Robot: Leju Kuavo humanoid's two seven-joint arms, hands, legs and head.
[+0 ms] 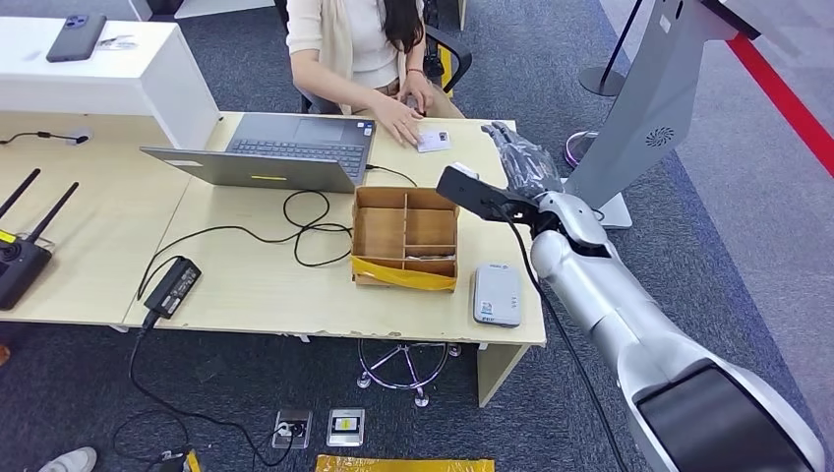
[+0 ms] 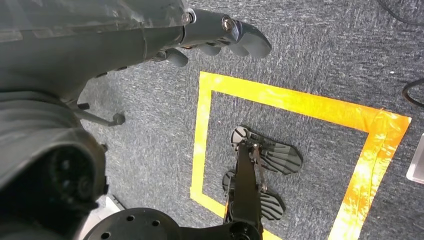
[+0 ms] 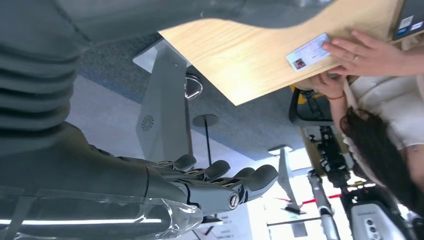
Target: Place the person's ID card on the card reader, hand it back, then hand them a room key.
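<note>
The left hand [image 2: 220,37] hangs over the carpet by a yellow tape square [image 2: 295,150], fingers open and empty; on the desk [image 1: 256,285] the cardboard box [image 1: 405,238] sits left of the card reader [image 1: 497,294]; beyond the box the ID card [image 1: 433,140] lies flat under a person's hand [image 1: 401,120] — the right hand [image 1: 521,157], fingers apart and empty, hovers just right of the card.

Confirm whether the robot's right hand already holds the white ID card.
No: the white ID card lies on the wooden table under the person's hand.
</note>
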